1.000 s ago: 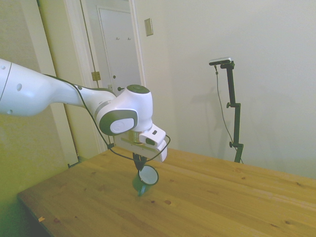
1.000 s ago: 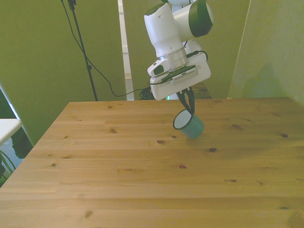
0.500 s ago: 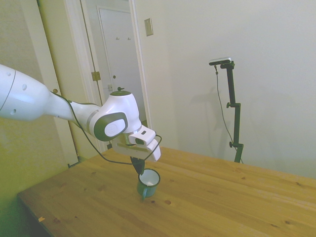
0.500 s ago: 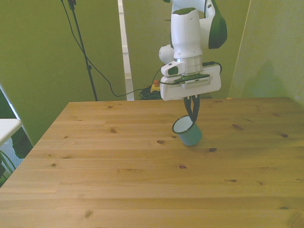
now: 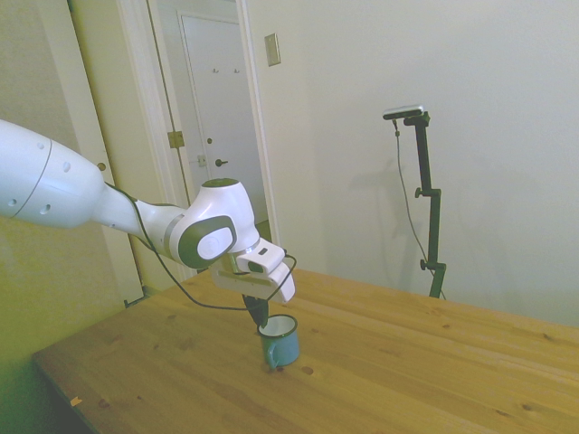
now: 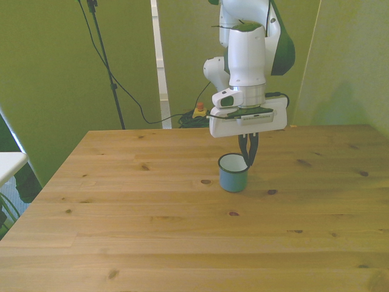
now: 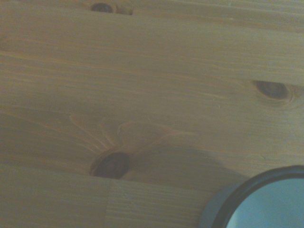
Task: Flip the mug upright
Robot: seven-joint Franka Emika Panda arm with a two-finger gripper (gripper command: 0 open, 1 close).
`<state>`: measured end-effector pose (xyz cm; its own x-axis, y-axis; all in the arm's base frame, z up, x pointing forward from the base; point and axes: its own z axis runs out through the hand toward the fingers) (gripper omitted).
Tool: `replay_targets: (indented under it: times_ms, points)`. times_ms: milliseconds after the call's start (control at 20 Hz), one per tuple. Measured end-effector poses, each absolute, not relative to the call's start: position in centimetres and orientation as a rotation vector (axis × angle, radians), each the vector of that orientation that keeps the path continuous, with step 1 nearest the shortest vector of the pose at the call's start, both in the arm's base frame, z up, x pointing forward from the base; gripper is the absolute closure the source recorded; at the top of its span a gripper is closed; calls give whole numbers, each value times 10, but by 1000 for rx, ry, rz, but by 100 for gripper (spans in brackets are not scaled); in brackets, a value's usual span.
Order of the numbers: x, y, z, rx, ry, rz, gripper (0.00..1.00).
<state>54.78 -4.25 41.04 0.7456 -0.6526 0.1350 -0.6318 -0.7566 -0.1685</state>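
A home room: panelled door (image 5: 217, 108), wall switch (image 5: 272, 50), wooden table (image 5: 407, 380).

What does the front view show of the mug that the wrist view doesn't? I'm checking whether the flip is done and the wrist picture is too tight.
Unlike the wrist view, the front view shows the whole mug standing upright on the table, opening up, with the end effector shut on its rim at the front view's right. The wrist view shows the table grain and dark knots close beside the mug. Both show the dark rim and pale interior.
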Motion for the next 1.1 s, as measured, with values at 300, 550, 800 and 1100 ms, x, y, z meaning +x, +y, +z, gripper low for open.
replay_targets:
  times_ms: [300,550,800,1100]
  points:
    - [548,-44,410,-2829,1049,-282,0]
    - [544,-43,415,-2826,1045,-293,0]
    - [521,-33,433,-2821,1018,-329,0]
    - [463,2,444,-2848,922,-380,0]
